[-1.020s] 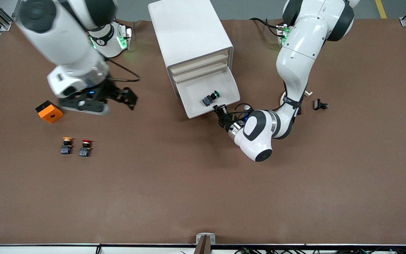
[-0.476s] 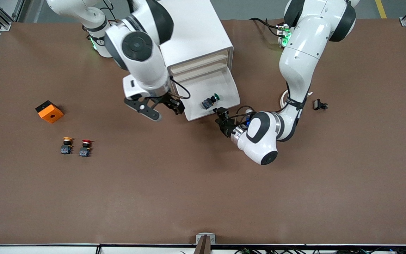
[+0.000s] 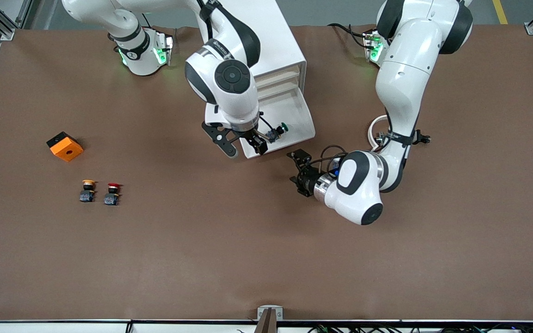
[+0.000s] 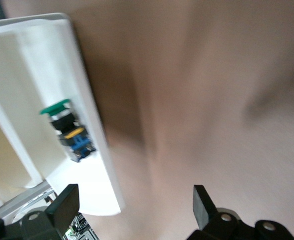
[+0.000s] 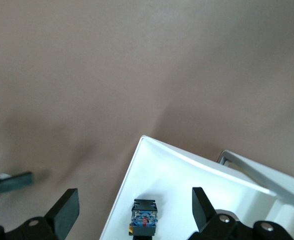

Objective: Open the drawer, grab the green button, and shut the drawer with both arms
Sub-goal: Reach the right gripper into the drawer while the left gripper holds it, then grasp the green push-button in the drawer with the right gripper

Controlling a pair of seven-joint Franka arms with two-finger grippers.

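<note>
The green-capped button lies on its side in the pulled-out bottom drawer of the white drawer cabinet, close to the drawer's front lip, untouched.

Two things have changed in the last second. The left gripper, which had been pinched on the front edge of the drawer, has let go and backed off over the bare desk just in front of the drawer. The right arm, which was over the bare desk between the orange block and the drawer, has swung across, and the right gripper now hangs over the drawer's front corner, just beside the button.

That suggests the opening step is done and the pick is starting (the handover from one arm to the other, as I read it).

In the left wrist view the left gripper's fingers are spread wide with only desk between them, holding nothing. The right gripper's fingers are likewise wide apart and empty; in the right wrist view the button sits between and below them, not yet touched.

The yellow-capped button and red-capped button stand side by side well apart from all this, nearer the front camera than the orange block.
</note>
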